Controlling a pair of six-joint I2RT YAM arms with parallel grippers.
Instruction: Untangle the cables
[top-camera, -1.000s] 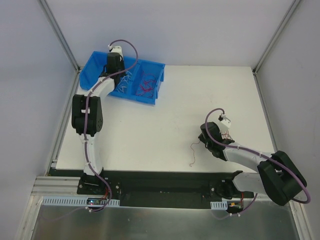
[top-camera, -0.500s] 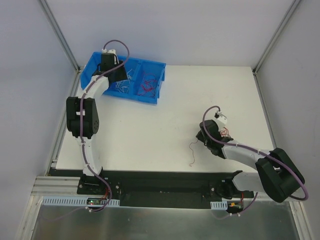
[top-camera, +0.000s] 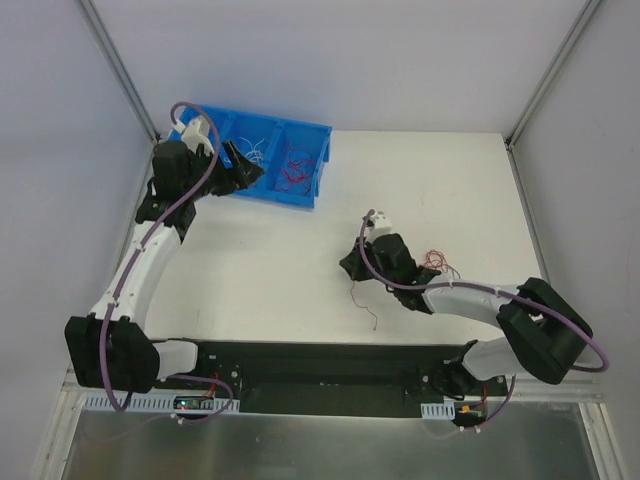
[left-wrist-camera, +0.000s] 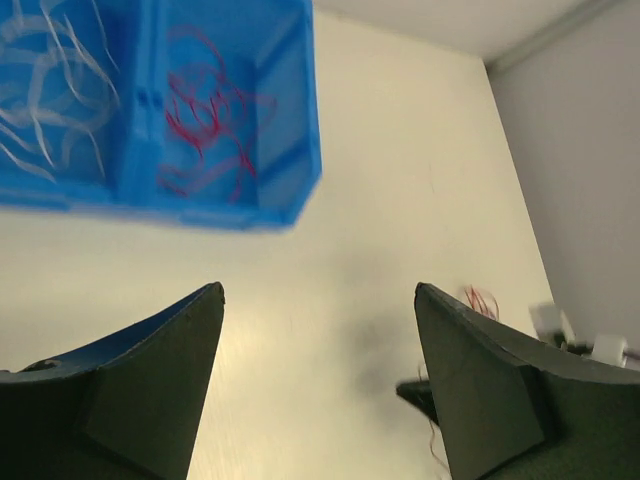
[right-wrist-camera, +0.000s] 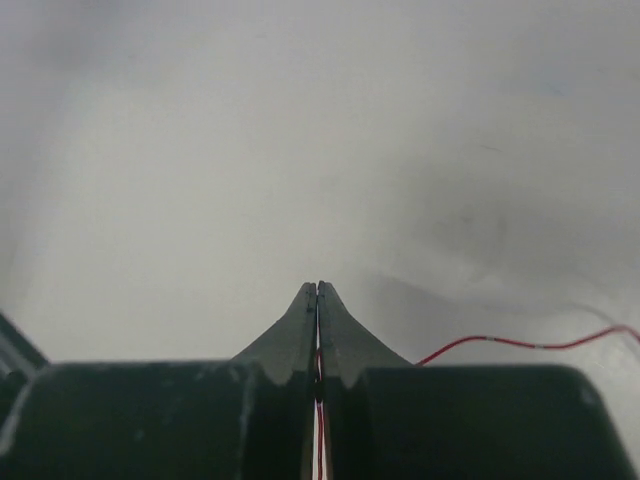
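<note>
The right tool is clamped shut on a red wire. The strand runs up between the closed fingers and off to the right. From above, this tool sits low over the worktop, well away from the blue bin, off its right end and nearer the arm bases. A thin strand trails from the tool toward the near edge. The bunch of cables lies on the worktop beyond the tool, farther still from the bin.

The left tool is spread wide and holds nothing. It hovers at the bin's near left side and looks across two of the bin's compartments. One compartment holds white wires and the one beside it holds red wires.

The step in hand appears to be drawing one wire out of the bunch. Whether it is fully free cannot be told. The next move probably calls for pulling until the strand is clear, then carrying it to the bin's red compartment and letting go. The hair-thin wire could slip or drag the rest along.
</note>
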